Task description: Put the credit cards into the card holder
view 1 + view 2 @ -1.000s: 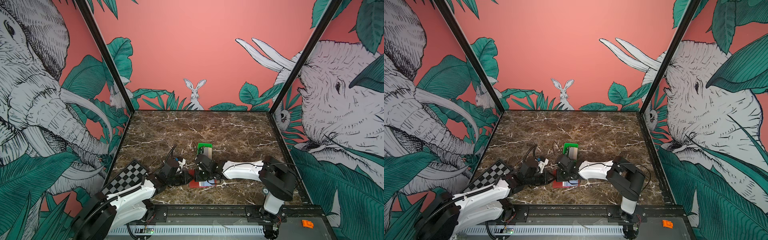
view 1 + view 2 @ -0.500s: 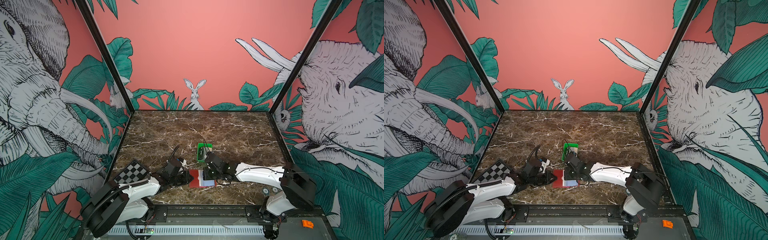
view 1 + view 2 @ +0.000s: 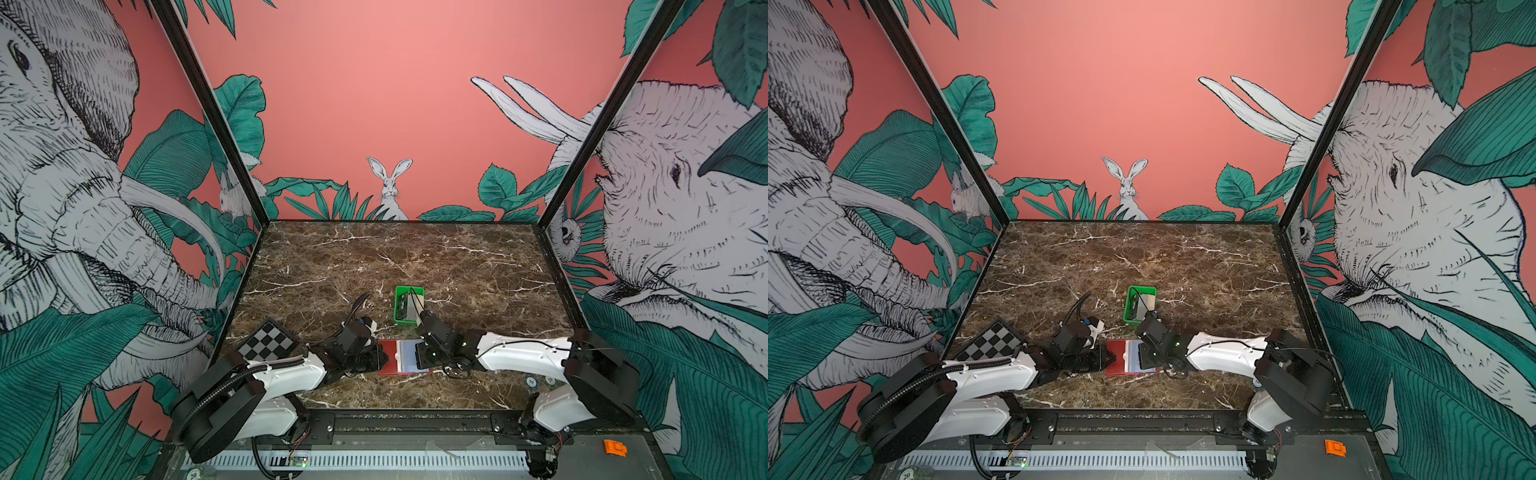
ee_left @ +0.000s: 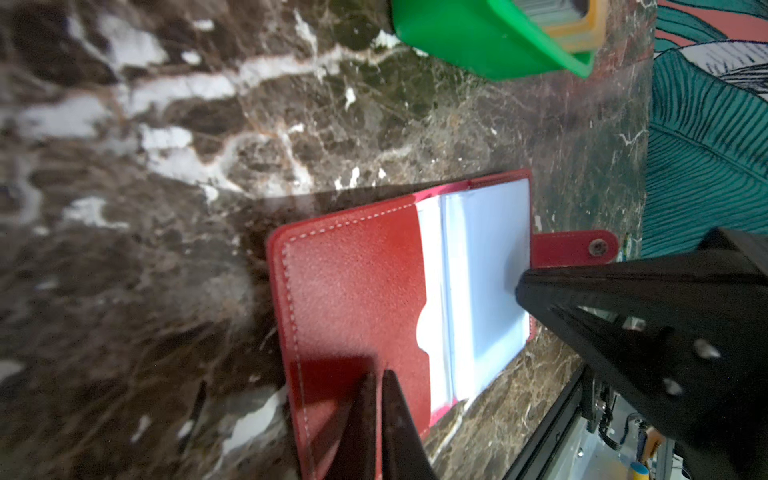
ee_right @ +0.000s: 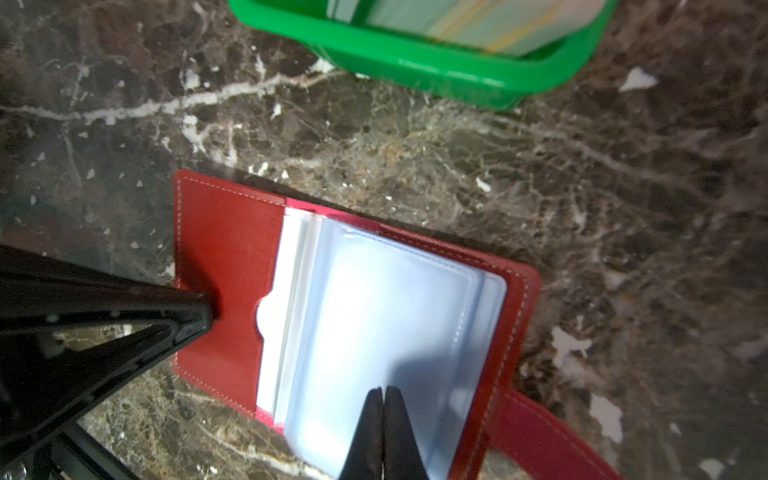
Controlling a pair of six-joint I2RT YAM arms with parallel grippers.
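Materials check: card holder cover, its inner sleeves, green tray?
Card holder cover: red leather or leather-look, grained, pale stitching along the edge. Inner sleeves: clear soft-looking plastic, glossy, seamed edges. Green tray: moulded plastic, probably; smooth, shiny, rounded rim.

credit cards (image 5: 478,20) blurred, card holder (image 5: 224,257) cropped

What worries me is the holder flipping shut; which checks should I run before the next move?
1. Card holder lying open on the table: ok.
2. Left gripper shut, tips on the red flap: ok.
3. Right gripper shut, tips on the clear pockets: ok.
4. A card in either gripper: not ok, both empty.
5. Credit cards in the green tray: ok.
6. Pocket mouth open enough: cannot tell.
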